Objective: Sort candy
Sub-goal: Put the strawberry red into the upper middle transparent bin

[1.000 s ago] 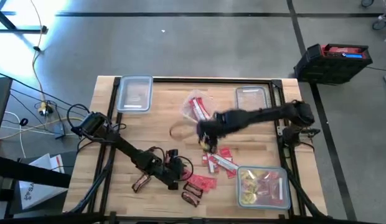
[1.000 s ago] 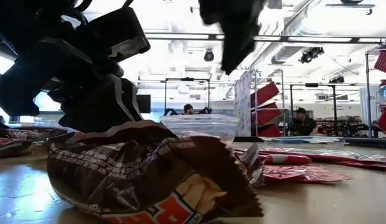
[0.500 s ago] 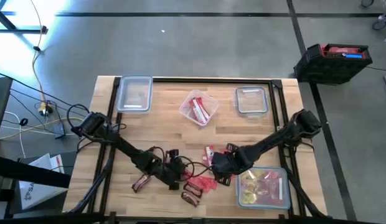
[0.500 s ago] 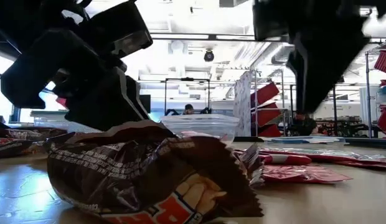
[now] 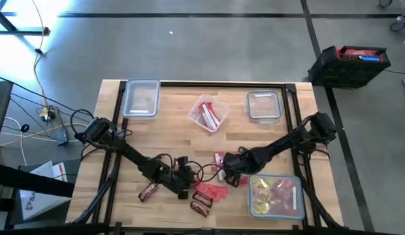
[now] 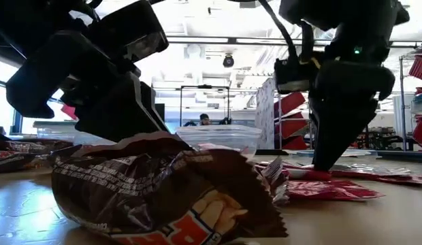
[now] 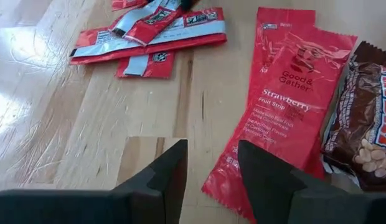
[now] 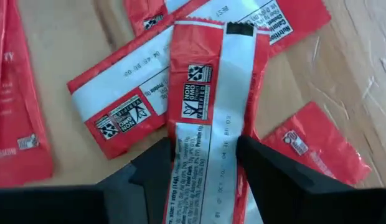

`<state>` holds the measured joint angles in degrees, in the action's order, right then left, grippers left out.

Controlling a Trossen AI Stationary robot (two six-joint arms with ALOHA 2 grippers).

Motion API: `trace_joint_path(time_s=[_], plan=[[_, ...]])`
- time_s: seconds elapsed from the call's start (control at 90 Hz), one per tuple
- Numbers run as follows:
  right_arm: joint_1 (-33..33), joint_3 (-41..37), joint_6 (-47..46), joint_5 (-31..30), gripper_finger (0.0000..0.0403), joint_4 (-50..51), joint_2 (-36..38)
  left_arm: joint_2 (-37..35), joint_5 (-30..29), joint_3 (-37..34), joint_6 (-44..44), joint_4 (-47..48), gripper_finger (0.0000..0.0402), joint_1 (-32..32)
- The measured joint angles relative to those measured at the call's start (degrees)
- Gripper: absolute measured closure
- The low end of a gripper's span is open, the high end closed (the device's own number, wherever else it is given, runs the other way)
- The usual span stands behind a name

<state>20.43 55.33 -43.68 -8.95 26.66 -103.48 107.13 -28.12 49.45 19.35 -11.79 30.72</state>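
My left arm reaches in from the table's left edge, slanting toward the near edge; the left gripper [image 5: 181, 181] sits low near the middle of that edge, fingers [image 7: 162, 177] parted with the end of a red packet and some wood between them. My right arm comes from the right edge, stretched low across toward centre. The right gripper [image 5: 230, 173] points down just off the near edge, fingers [image 8: 157, 167] apart, straddling a red packet [image 8: 208, 124].

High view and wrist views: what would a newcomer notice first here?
First, the heap of red packets at the table's near middle, with the right hand low over it, fingers either side of one packet. Next, the container of yellow candy at the near right corner. The left hand waits open above a strawberry fruit strip.
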Motion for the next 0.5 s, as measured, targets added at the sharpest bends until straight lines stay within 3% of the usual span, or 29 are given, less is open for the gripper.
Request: trace_joint_path(time_s=[0.222, 0.5], plan=[[-0.27, -0.61, -0.9, -1.25, 0.0249, 0.35, -0.08, 0.0, 0.0, 0.0, 0.0, -0.07, 0.0275, 0.0], [-1.33, -0.72, -0.93, -7.33, 0.0356, 1.22, -0.28, 0.0, -0.98, 0.0, 0.0, -0.09, 0.0275, 0.02]])
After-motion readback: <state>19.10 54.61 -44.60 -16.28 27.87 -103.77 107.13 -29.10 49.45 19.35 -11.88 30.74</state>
